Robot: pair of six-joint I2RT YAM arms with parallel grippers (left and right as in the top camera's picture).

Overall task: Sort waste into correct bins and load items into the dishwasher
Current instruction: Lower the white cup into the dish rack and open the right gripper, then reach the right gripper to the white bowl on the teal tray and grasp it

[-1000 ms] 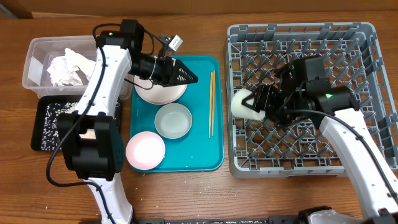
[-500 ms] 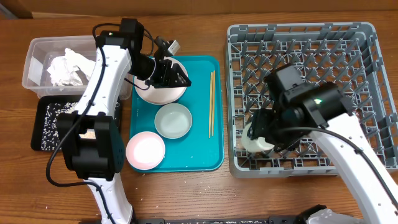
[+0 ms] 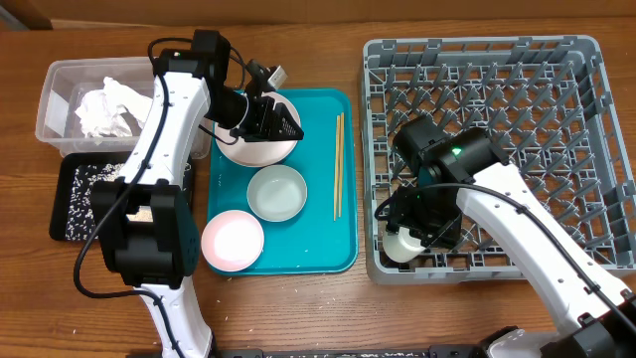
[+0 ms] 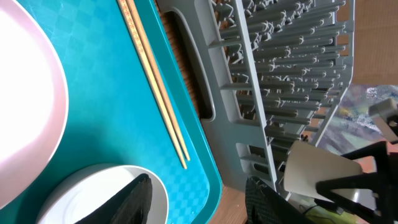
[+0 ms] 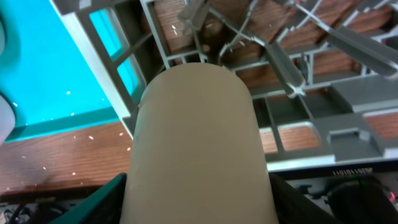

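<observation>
**A:** The right gripper is closed firmly on the small white cup, with a finger pressed to each side. It's low in the near-left corner of the grey rack.

**B:** That's a tight spot. The rack wall is just beside the cup and there are pegs all around it. I'd bring it straight down between the pegs, let it seat on the lattice, and only then open. Letting go early could tip it against the wall.

**A:** Which way is the mouth facing?

**B:** Can't tell, the wrist view only shows its side.

**A:** The left gripper is about half open with nothing in it, hanging over the teal tray beside the white plate.

**B:** The bowl, pink plate and chopsticks are on the tray. Napkins are in the clear tub, and grains are in the black tray on the counter.
</observation>
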